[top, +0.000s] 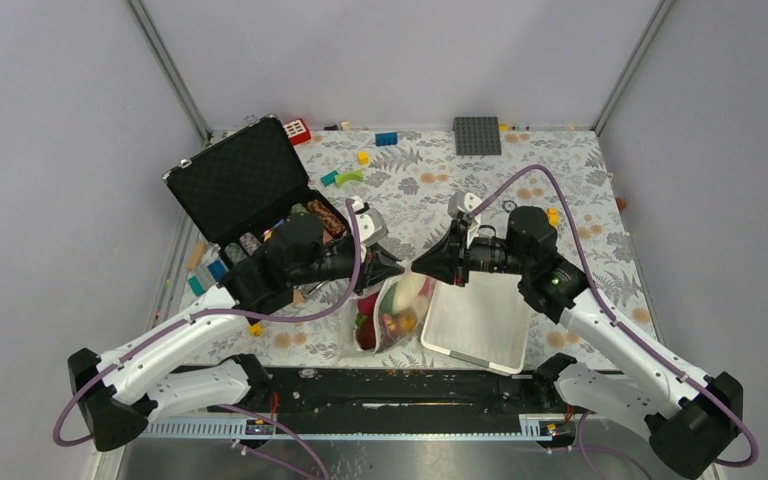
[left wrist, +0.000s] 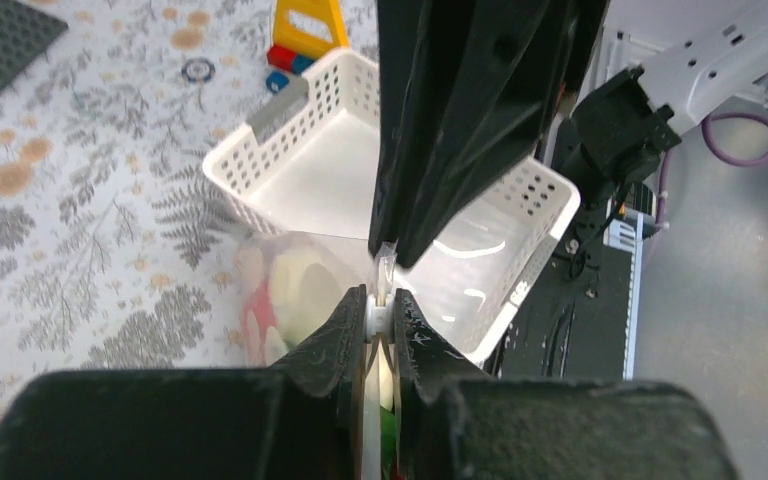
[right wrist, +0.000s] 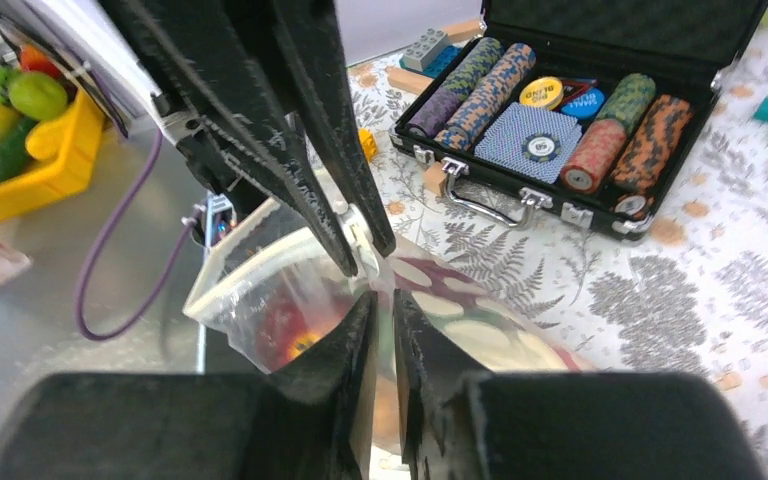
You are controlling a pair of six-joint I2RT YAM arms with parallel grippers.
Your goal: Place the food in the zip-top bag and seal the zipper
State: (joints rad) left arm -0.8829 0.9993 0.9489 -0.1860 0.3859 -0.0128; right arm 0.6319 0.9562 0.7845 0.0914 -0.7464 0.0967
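The zip-top bag (top: 392,315) lies between the arms with the food (top: 401,321) inside; red and white pieces show through the clear film (right wrist: 280,325). Its mouth edge is lifted. My left gripper (top: 401,268) is shut on the zipper, with a small white piece (left wrist: 381,318) pinched between its tips (left wrist: 381,312). My right gripper (top: 415,266) meets it tip to tip from the other side. Its jaws (right wrist: 385,300) stand a narrow crack apart, with the bag's top film running through the gap.
A white slotted basket (top: 480,320) sits just right of the bag. An open black case of poker chips (top: 245,185) is behind the left arm. Toy bricks and a grey baseplate (top: 477,135) lie along the back. A yellow bin of toy produce (right wrist: 20,130) stands off the table.
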